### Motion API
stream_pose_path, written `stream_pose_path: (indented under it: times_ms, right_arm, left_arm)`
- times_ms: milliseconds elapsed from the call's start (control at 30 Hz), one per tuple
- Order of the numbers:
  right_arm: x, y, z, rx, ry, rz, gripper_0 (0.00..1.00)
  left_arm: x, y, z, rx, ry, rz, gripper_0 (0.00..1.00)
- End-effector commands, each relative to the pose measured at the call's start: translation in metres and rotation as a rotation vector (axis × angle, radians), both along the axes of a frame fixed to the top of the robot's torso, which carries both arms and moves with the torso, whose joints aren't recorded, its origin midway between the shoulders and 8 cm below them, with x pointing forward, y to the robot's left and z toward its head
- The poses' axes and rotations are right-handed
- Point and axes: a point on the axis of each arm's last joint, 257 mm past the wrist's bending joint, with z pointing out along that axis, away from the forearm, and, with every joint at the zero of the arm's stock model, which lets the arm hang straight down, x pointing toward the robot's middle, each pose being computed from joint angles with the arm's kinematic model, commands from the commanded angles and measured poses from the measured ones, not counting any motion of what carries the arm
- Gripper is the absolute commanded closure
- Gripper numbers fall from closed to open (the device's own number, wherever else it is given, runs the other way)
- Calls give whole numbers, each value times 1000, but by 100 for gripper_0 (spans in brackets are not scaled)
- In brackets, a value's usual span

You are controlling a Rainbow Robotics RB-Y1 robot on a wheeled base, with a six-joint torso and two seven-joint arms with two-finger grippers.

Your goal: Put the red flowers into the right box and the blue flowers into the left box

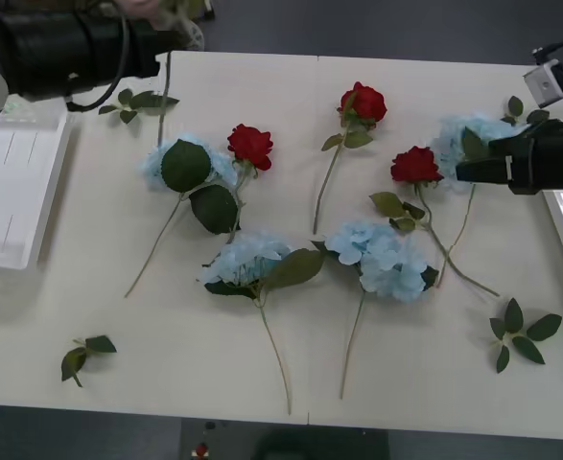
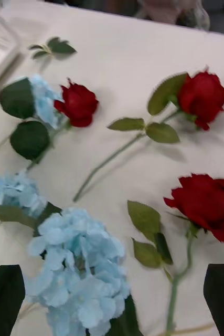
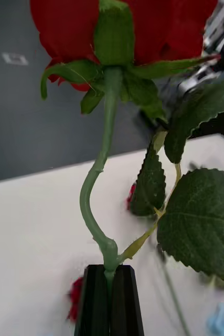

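On the pale tabletop (image 1: 166, 364), three deep-red artificial roses (image 1: 250, 145) and four fluffy pale-blue hydrangeas (image 1: 382, 257) lie loose. The left gripper (image 3: 109, 281), far-left above the white slotted tray (image 1: 12, 192), pinches a fourth rose's stem (image 3: 98, 173) (clearest wrist-side); next, likely carrying it rightward. The right gripper (image 2: 112, 299) hovers spread near the right rose (image 2: 206, 202).

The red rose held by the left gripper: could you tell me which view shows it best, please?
The left wrist view: the held red rose rises from the shut left gripper, its stem pinched between the black fingers, leaves alongside. The front view has the left arm at the table's far left corner, the flower hard to make out.
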Motion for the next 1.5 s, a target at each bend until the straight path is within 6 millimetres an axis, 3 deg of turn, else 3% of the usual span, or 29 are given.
stream_pose_path:
  times_ms: [33, 100, 233, 400, 700, 833, 1100, 1500]
  right_arm:
    - [-11, 23, 34, 44, -132, 125, 0]
    - [-20, 37, 46, 107, -151, 174, 0]
    - [-32, 51, 61, 185, -161, 230, 0]
    - [-43, 65, 77, 262, -161, 279, 0]
    - [-35, 86, 96, 323, -111, 269, 0]
    - [-22, 92, 89, 348, -87, 247, 0]
    - [7, 107, 68, 395, -144, 263, 0]
    - [2, 127, 39, 371, -323, 400, 0]
  left_arm:
    - [-7, -50, 52, -117, -72, -62, 100]
    - [-11, -69, 66, -150, -101, -90, 100]
    - [-16, -94, 68, -146, -133, -123, 100]
    - [-29, -132, 54, -117, -159, -183, 100]
    - [-65, -162, 24, -31, -226, -246, 100]
    - [-86, -170, 17, -14, -245, -284, 100]
    - [-135, -194, 31, -36, -317, -356, 100]
    - [-137, -217, 47, -88, -366, -334, 100]
